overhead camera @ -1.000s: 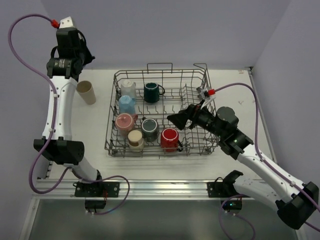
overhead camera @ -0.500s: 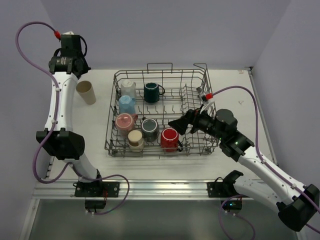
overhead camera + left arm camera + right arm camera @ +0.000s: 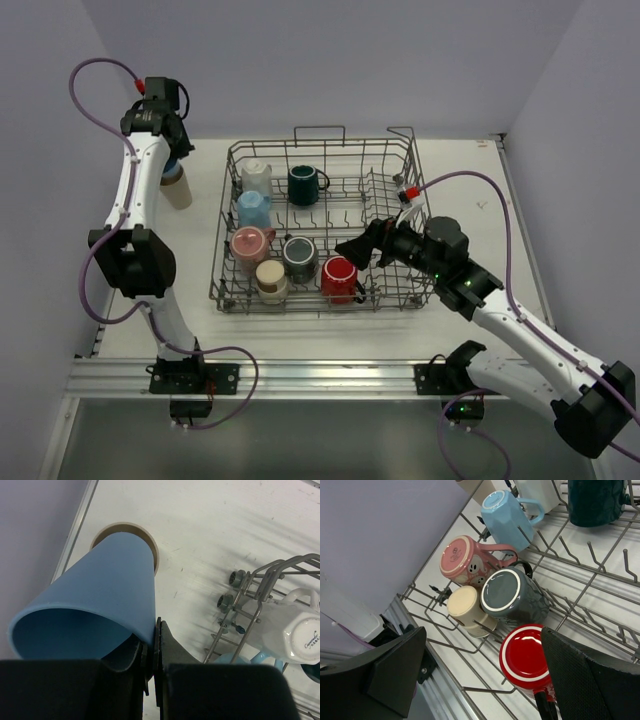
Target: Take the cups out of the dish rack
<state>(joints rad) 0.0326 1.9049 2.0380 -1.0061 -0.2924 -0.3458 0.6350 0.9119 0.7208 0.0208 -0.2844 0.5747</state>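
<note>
The white surface (image 3: 480, 190) carries the rack (image 3: 345, 190) at its middle; the left arm (image 3: 135, 195) reaches to the far left, outside the rack, its jaws clenched on the wall of a blue cup (image 3: 90, 605); that cup tilts base-first over a beige cup (image 3: 156, 555) standing on the surface, perhaps nesting into it; the right arm (image 3: 520, 325) leans into the rack, its jaws spread wide and empty just above a red mug (image 3: 525, 660); beside it in the rack sit a grey mug (image 3: 510, 595), pink mug (image 3: 465, 560), cream cup (image 3: 465, 607), light blue mug (image 3: 505, 512), teal mug (image 3: 595, 500) and white cup (image 3: 295, 630).
</note>
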